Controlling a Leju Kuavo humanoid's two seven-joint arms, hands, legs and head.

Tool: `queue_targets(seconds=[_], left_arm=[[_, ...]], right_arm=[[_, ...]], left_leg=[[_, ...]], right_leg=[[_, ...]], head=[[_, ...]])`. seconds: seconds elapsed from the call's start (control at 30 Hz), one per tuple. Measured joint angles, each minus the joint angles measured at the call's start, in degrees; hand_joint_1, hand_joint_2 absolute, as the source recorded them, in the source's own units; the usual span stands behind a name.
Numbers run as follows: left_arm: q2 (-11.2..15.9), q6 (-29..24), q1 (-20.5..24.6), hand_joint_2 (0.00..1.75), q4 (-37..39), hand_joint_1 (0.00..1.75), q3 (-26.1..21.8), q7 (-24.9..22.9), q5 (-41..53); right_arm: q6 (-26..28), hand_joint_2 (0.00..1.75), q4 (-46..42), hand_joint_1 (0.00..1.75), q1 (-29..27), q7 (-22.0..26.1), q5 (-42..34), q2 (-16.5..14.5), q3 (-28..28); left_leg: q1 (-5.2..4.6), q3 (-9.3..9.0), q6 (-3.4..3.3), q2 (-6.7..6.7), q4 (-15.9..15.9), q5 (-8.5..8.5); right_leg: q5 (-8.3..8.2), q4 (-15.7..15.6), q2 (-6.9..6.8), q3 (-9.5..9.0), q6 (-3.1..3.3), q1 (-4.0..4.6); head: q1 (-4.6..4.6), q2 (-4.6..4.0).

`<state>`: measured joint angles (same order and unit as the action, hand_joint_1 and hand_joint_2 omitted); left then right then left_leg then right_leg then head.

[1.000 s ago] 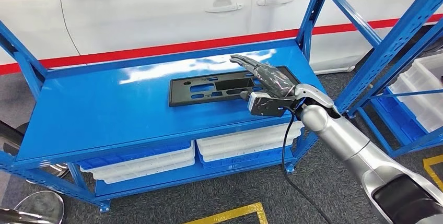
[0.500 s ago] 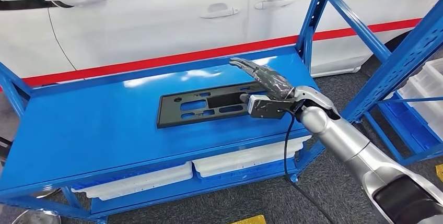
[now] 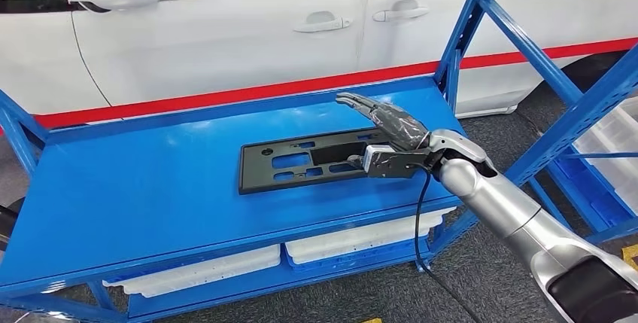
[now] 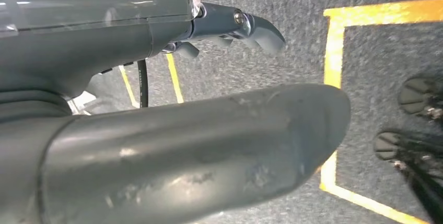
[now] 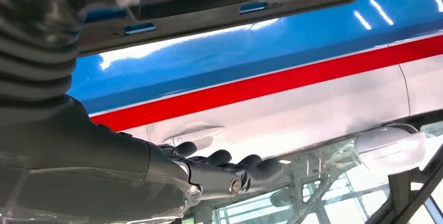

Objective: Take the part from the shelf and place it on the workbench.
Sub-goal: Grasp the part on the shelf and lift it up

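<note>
On blue shelf [image 3: 150, 180], right hand [image 3: 391, 131] covers black part's [image 3: 301, 165] right end; grip unclear.

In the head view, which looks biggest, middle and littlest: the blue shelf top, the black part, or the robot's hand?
1. Blue shelf top, by far the biggest.
2. Black part.
3. Right hand, littlest, though it sits nearer the camera.

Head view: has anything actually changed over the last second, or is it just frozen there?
Yes, a little. The whole picture has shifted a little, so the camera moved, and the right hand has come down too. The right hand still hovers with fingers stretched over the right end of the black part, which still lies flat on the blue shelf.
</note>
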<state>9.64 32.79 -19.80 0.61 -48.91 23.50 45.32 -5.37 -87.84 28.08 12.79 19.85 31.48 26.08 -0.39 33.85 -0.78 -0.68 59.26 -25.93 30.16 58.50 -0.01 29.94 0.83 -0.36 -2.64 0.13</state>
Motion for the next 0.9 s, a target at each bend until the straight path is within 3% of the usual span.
queue_targets(seconds=[0.37, 0.7, 0.9], left_arm=[[-0.07, 0.72, 0.07, 0.0, 0.0, 0.0, 0.87, 0.07, -1.62], [-0.07, 0.9, -0.13, 0.0, 0.0, 0.0, 1.15, -0.22, -3.88], [-0.07, 0.92, -0.14, 0.0, 0.0, 0.0, 1.17, -0.56, -4.74]], right_arm=[[-6.48, 1.75, -0.08, 0.0, 0.93, 1.73, -0.44, 4.29, 1.33], [-12.02, 1.75, -0.37, 0.0, 4.95, 1.79, -5.29, 9.61, 6.28], [-12.04, 1.75, -0.28, 0.0, 7.1, 0.75, -4.69, 10.44, 9.17]], left_leg=[[-0.1, -0.04, -0.57, 0.01, 0.01, -0.13], [-0.08, -0.06, -0.62, 0.03, 0.0, -0.09], [-0.02, -0.06, -0.62, 0.05, -0.01, -0.08]], right_leg=[[-0.2, -0.51, 0.0, -0.17, -0.82, -0.1], [-0.24, -0.49, 0.0, -0.19, -0.93, -0.04], [-0.23, -0.48, 0.0, -0.19, -0.93, 0.02]], head=[[0.0, 0.0], [0.0, 0.0], [0.0, 0.0]])
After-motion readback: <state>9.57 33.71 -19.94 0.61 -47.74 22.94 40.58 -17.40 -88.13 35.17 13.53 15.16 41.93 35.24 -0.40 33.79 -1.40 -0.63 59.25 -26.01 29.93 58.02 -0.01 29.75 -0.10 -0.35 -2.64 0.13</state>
